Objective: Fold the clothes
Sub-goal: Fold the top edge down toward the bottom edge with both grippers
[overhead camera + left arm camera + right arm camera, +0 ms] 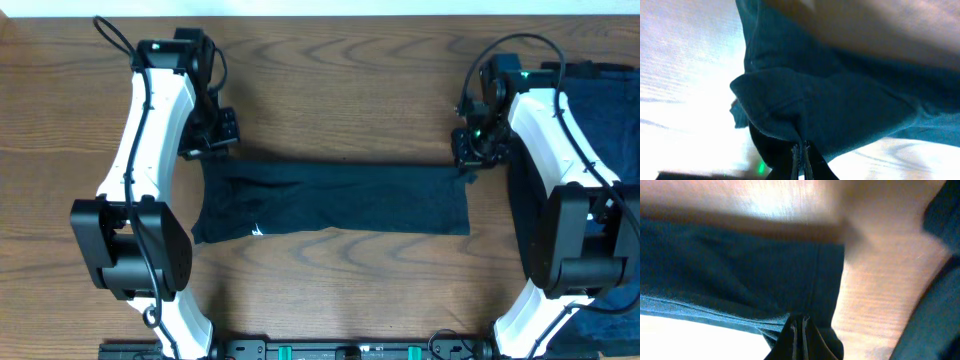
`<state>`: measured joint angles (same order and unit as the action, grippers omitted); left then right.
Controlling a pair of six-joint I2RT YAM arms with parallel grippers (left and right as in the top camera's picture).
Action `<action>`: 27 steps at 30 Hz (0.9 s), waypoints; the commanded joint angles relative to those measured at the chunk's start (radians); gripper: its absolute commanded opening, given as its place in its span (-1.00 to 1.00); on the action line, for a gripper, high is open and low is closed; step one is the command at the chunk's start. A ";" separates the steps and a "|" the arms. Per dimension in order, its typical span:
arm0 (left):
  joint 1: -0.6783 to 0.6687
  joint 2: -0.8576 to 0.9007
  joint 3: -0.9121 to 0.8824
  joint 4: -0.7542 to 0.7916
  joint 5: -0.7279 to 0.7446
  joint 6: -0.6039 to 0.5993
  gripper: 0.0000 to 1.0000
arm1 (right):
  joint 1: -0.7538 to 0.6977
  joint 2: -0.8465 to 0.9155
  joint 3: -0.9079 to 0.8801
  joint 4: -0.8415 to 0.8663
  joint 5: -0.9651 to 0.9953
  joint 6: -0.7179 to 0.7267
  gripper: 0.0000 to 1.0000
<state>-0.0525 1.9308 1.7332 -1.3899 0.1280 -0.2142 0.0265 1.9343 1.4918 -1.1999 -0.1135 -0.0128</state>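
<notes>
**T-shirt pinched at both far corners, some notes on how it handles**

T-shirt [340, 200] is held up off the counter [340, 90] by its far edge as a long black band, running side to side between the two arms. The small white label [258, 230] peeks out near the front edge on the left half. The navy garments [605, 110] sit in a heap off to the right, well apart from the band and partly under the right arm.

From my remote seat, both wrist cams tell the same story. The left end effector [801, 155] is pressed together on a bunched-up corner of the shirt, and the right end effector [799, 330] is pinching the hem edge at the opposite far corner. No gap between the fingers on either side.

Handling-wise, I'd say this thing is light, floppy and has zero stiffness, so it will sag and drag wherever it isn't held. Probably not slippery on the wood, more clingy. The corners look like the right place to hold it, since a pinch mid-edge would just let the ends droop. My guess is that both arms need to move together, or the band will skew. The left corner looks bunched, so some layers could slip out.
</notes>
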 commanded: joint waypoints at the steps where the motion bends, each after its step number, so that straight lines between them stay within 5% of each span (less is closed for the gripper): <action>1: 0.002 0.003 -0.079 0.001 -0.004 -0.021 -0.88 | -0.007 -0.010 -0.053 -0.008 -0.003 0.043 -0.97; 11: 0.002 0.003 -0.309 0.124 -0.005 -0.020 -0.88 | -0.007 -0.010 -0.205 0.033 -0.002 0.087 -0.98; 27: 0.002 0.003 -0.323 0.073 -0.060 -0.032 -0.88 | -0.008 -0.010 -0.309 0.123 0.000 0.103 -0.97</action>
<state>-0.0525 1.9308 1.4128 -1.3014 0.1085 -0.2325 0.0265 1.9343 1.1870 -1.0801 -0.1162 0.0692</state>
